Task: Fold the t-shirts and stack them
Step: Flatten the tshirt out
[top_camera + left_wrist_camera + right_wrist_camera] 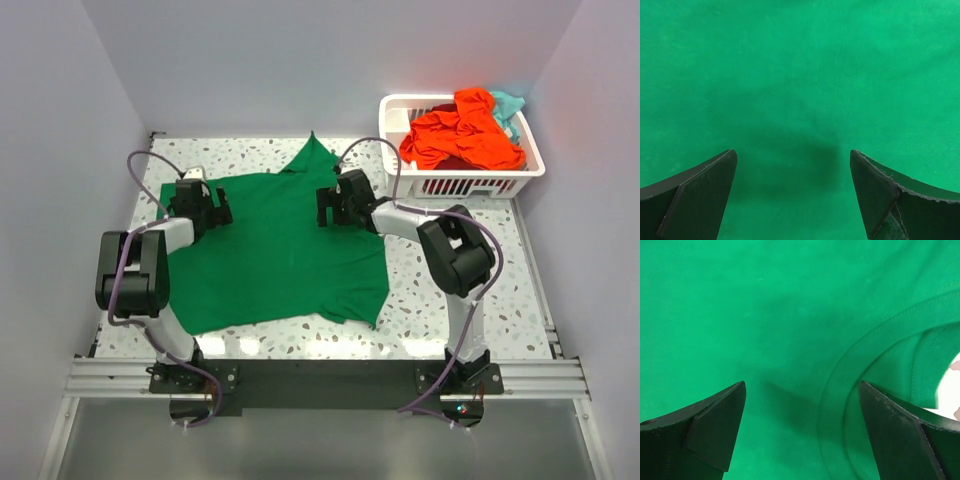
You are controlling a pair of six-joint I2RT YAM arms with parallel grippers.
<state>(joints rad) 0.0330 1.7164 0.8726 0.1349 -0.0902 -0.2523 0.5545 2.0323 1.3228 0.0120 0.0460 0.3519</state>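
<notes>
T-shirt (280, 250), green, lies flat under left gripper (792, 152) and right gripper (802, 385) — both jaws spread wide, empty.

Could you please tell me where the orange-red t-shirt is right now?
In the top view, the orange-red t-shirt lies heaped in the white basket at the far right corner.

No legible writing in any view

The green t-shirt (280, 255) shows only plain cloth, with no print or number to read. A white patch (951, 390) inside its collar, at the edge of the right wrist view, is too cut off to show any lettering.
</notes>
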